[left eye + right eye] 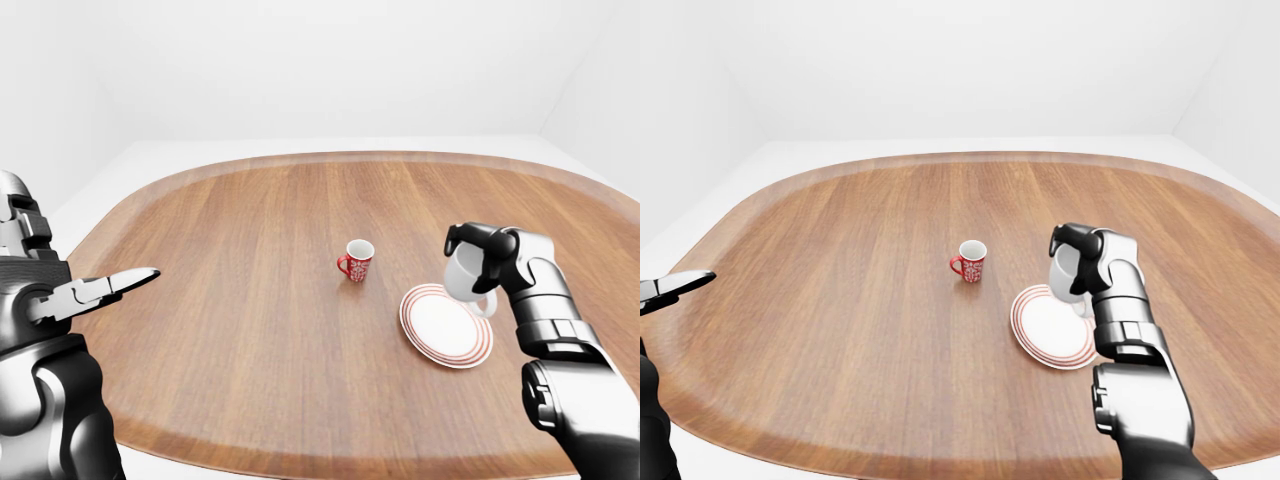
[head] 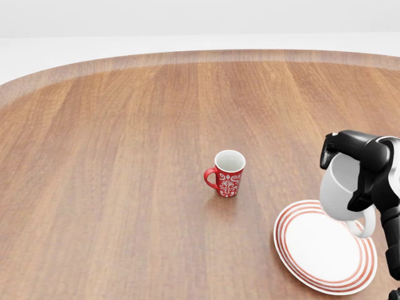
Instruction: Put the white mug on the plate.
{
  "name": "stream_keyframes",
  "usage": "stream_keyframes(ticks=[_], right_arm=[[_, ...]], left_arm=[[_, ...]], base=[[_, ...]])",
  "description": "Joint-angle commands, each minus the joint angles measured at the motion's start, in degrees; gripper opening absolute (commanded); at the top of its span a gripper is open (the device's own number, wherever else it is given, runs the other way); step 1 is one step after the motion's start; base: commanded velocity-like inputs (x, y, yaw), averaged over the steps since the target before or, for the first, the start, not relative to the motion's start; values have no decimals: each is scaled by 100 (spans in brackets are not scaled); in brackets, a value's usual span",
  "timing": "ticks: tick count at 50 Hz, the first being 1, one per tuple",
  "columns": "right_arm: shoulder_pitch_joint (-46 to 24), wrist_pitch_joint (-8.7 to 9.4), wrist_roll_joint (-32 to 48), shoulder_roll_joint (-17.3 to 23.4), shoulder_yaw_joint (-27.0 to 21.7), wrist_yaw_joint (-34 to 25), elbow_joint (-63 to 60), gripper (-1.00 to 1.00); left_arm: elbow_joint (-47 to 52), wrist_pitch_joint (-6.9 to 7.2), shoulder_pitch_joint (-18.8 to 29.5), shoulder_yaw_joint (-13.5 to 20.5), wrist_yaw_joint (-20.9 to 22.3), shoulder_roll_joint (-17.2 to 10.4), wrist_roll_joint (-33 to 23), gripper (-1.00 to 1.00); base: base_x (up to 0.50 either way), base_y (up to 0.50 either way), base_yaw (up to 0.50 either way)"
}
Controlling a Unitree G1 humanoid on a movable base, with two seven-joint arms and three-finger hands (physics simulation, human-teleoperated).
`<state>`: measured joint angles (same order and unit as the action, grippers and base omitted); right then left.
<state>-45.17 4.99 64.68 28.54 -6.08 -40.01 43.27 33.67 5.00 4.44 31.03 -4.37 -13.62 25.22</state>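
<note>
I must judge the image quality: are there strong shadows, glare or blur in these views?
Head view: sharp, even light, only a faint shadow under the red mug. Left-eye view: wide-angle bending curves the table edge; no glare on the plate or white mug.

A: We see the white mug [image 2: 337, 190], plain, no pattern; plate [image 2: 315, 253] white w/ thin red-orange rings round the rim.

B: Agreed; we also note the 2nd mug [image 2: 228, 174]: red outside w/ white ornamental print, white inside.

A: Table [image 2: 112, 175] is brown wood grain w/ paler edge band; right hand [image 2: 357, 169] black fingers, silver-grey arm; left hand [image 1: 105, 288] grey and black.
</note>
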Motion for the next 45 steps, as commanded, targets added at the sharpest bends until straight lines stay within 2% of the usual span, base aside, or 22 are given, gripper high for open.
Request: stream_keyframes(ticks=[1, 7, 20, 33, 45], right_arm=[[166, 1, -598, 153, 24, 1, 713, -100], [-13, 1, -987, 41, 104, 22, 1343, -100], [-169, 1, -1610, -37, 325, 1012, 2328, -100], [-172, 1, -1663, -51, 470, 1579, 2613, -100], [-207, 1, -1549, -58, 528, 1831, 2703, -100]], left_arm=[[2, 0, -18, -2, 9, 6, -14, 100], [31, 0, -33, 2, 14, 20, -17, 100], [15, 0, -37, -15, 25, 38, -41, 100], [-15, 0, -38, -15, 38, 36, -49, 100], [1, 0, -36, -9, 29, 33, -36, 100]], base=[[0, 0, 0], [0, 0, 0], [0, 0, 0], [0, 0, 0], [0, 0, 0]])
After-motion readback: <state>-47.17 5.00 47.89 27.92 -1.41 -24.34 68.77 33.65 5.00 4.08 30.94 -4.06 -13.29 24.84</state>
